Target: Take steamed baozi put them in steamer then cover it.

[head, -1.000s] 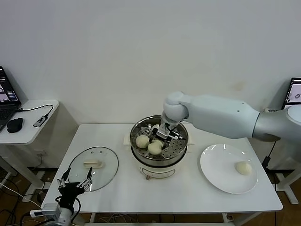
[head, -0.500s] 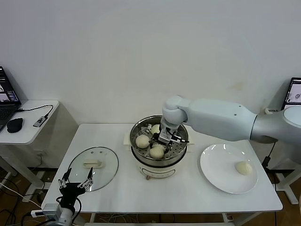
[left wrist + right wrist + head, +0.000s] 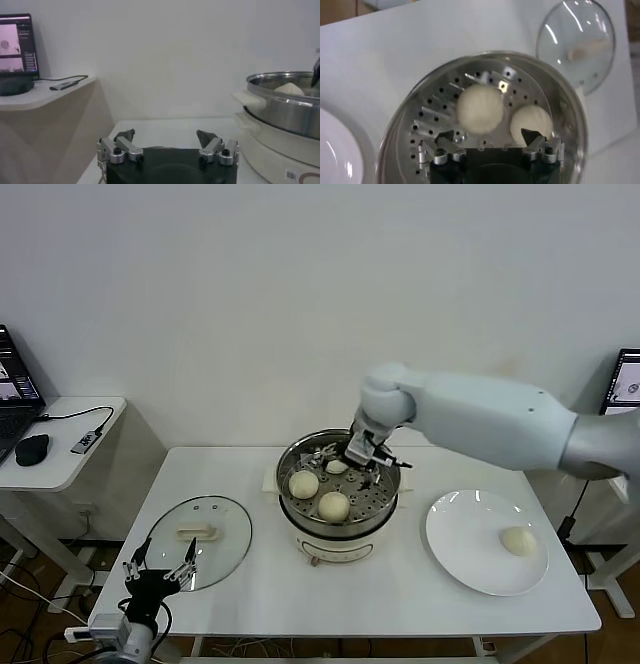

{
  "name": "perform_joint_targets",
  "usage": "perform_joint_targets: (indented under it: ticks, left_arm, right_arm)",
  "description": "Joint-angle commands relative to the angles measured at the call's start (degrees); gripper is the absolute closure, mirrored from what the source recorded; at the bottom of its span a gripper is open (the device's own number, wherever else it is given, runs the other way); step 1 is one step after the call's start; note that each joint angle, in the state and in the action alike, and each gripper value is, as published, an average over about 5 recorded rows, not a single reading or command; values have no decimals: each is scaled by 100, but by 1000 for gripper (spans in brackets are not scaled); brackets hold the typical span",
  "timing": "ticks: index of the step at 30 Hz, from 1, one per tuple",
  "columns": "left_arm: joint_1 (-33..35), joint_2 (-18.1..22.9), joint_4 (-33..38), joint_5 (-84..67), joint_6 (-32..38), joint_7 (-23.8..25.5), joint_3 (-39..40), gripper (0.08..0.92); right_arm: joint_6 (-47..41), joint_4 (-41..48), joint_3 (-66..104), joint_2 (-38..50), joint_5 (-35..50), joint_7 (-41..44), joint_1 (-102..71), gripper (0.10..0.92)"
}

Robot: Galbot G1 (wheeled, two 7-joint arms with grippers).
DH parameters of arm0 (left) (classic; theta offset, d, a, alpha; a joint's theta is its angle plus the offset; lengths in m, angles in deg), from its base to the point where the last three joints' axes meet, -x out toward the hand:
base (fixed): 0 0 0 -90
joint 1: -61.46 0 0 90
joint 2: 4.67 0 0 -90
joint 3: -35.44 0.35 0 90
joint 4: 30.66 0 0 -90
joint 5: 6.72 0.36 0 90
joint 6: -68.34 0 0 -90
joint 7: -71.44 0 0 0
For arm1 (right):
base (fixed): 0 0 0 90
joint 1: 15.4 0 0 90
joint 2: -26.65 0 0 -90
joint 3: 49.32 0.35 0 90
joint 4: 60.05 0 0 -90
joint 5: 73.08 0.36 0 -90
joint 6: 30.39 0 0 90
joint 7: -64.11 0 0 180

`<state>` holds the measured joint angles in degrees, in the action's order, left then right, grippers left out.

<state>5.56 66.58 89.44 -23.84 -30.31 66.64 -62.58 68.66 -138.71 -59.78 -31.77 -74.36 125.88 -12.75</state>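
The steel steamer stands mid-table on its cream-white base. Three baozi lie in it: one on the left, one at the front, one at the back beside my right gripper. My right gripper hovers open and empty over the basket's back right. In the right wrist view it is just above two baozi. A fourth baozi lies on the white plate. The glass cover lies flat at the table's left. My left gripper is parked open off the front-left corner.
A side table with a mouse and a laptop stands at the far left. The left wrist view shows the steamer's wall to one side, with a baozi top over its rim. The wall is close behind the table.
My right gripper has risen and shifted toward the steamer's back right, leaving the third baozi lying free in the basket. The left arm has not moved.
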Motion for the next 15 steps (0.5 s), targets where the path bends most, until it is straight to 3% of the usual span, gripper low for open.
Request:
perform_joint_targets:
  ticks: [1, 7, 15]
  left_arm:
    - [-7, -23, -6, 1, -3, 2, 17, 177]
    - [-41, -77, -44, 6, -4, 2, 75, 177]
    - [-74, -122, -100, 18, -3, 3, 153, 177]
  right_arm:
    - [-2055, -436, 397, 1316, 112, -78, 151, 203]
    - [-2632, -616, 723, 2329, 385, -214, -131, 203]
    - [-2607, -657, 1869, 3390, 111, -198, -1494, 203]
